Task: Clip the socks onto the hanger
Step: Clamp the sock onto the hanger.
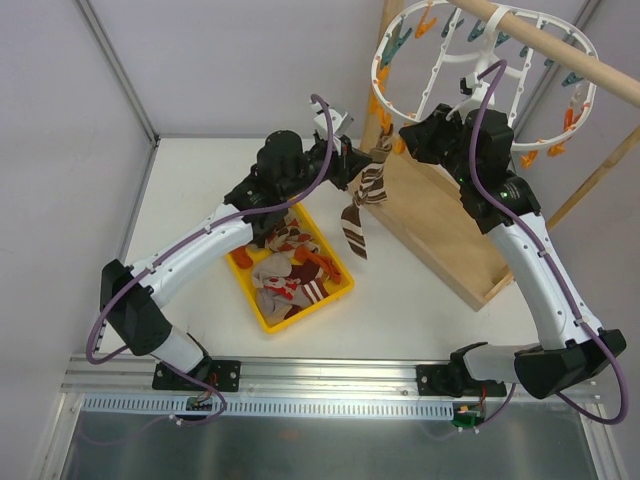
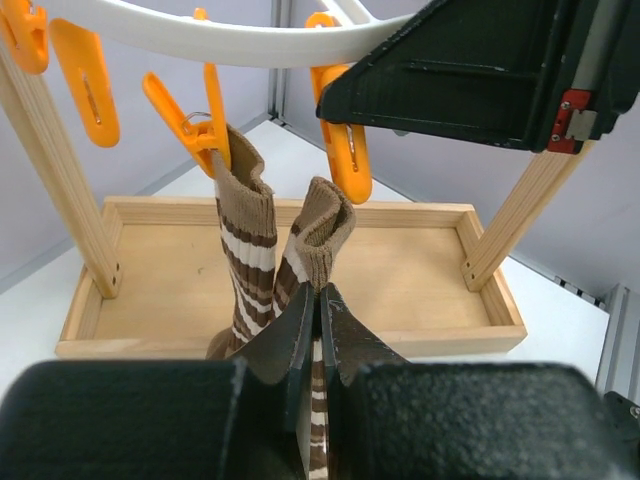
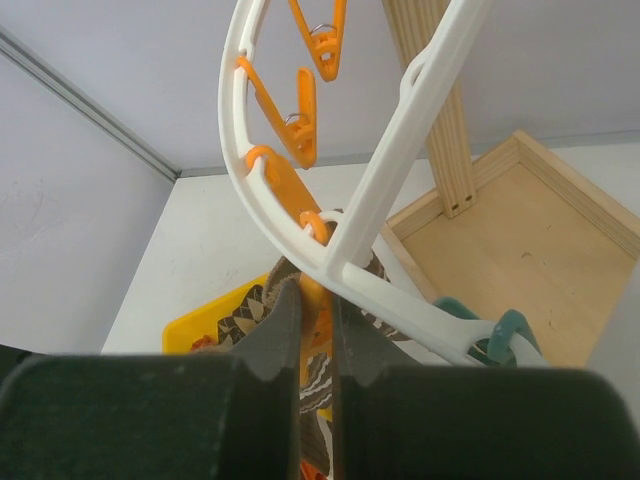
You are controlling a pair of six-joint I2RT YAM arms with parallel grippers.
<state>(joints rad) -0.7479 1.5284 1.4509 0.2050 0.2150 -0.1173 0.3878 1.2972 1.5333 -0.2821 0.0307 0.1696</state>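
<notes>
My left gripper [image 2: 320, 292] is shut on a brown and white striped sock [image 2: 318, 235], whose cuff stands up from the jaws. A second striped cuff [image 2: 248, 215] rises to the tip of an orange clothespin [image 2: 198, 118] on the white hanger [image 2: 230, 42]. From above, the striped sock [image 1: 358, 215] hangs below my left gripper [image 1: 352, 165], under the hanger [image 1: 480, 60]. My right gripper [image 3: 317, 290] is shut on another orange clothespin [image 3: 322, 262] beneath the ring [image 3: 385, 180], right beside the held cuff. More socks [image 1: 290, 272] lie in the yellow tray.
The yellow tray [image 1: 245, 290] sits on the table left of centre. The wooden stand's base [image 1: 440, 230] and pole [image 1: 560, 55] carry the hanger at the right. Teal clothespins [image 1: 498, 38] and orange ones [image 1: 548, 150] dangle round the ring. Metal frame posts [image 1: 115, 65] border the back.
</notes>
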